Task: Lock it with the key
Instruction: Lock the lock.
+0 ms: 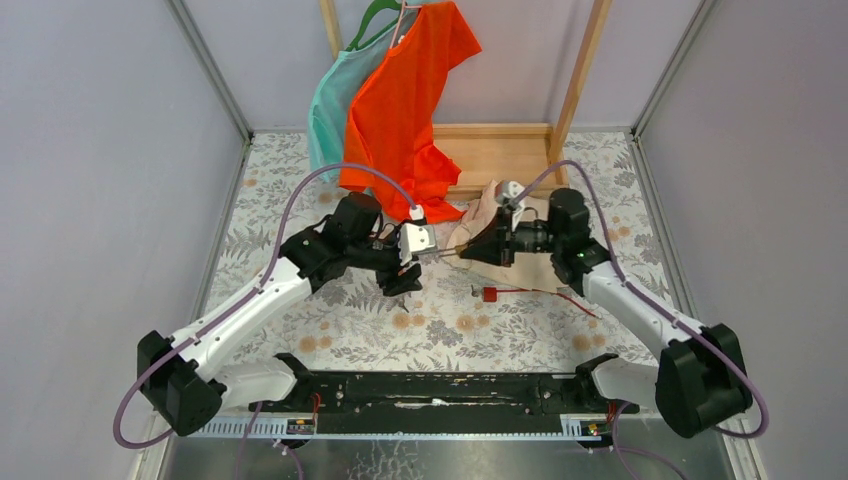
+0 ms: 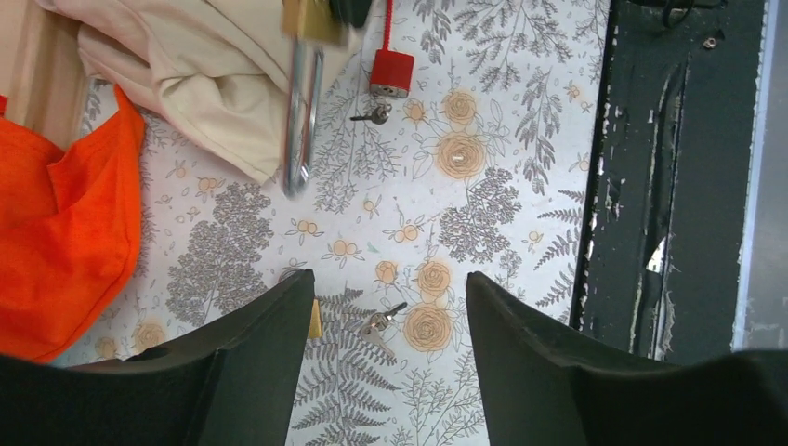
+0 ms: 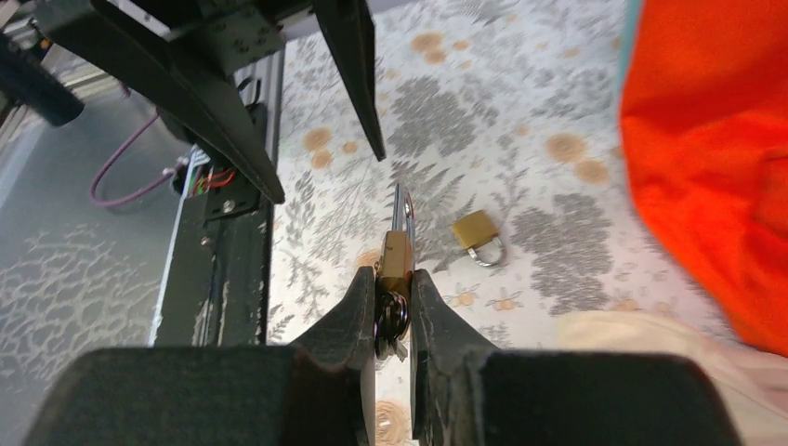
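Right claw (image 3: 395,286) clamped on brass padlock (image 3: 397,255), long silver shackle (image 3: 400,206)

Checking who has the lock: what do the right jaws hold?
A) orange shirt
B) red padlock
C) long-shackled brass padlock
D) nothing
C: the right wrist view shows the right jaws closed on the brass padlock, while the red padlock lies on the table.
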`<state>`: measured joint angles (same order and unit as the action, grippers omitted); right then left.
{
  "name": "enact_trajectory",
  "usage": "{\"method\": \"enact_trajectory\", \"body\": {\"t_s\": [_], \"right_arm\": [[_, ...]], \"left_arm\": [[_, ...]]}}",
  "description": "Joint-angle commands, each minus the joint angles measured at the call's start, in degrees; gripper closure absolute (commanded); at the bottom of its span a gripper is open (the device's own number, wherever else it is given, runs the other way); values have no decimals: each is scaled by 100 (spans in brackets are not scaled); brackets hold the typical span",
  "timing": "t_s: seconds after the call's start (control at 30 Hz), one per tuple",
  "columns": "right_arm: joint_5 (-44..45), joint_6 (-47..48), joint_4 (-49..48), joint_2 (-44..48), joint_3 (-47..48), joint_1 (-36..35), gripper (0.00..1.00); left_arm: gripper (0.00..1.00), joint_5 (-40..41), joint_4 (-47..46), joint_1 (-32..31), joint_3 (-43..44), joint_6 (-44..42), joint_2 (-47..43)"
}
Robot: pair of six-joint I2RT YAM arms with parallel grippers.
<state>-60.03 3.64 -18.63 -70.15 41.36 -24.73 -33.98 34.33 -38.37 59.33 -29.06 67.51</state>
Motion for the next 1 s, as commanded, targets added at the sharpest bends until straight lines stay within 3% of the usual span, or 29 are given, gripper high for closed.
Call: {"method": "enact_trajectory", "body": {"t_s": [0.0,0.23,0.47,0.63,0.97], "right_arm": [[-521,-941,-1123,576,-55,558,100],[-738,-2735,-2940,745,-327,1029,100],[-828,-3430,-3722,685,-439,1065,100],[-874,-3790,-4200,634,-514,1064,100],[-934,-3911,-4464,488,-594,1058,100]], "left_arm": [[30,183,-242,64,424,-199,50],[28,-652,-669,304,1348,513,506],[28,-1450,-1829,502,878,1291,426],[44,-1878,-2156,505,777,1594,579],[59,-2123,-2558,515,606,1965,739]]}}
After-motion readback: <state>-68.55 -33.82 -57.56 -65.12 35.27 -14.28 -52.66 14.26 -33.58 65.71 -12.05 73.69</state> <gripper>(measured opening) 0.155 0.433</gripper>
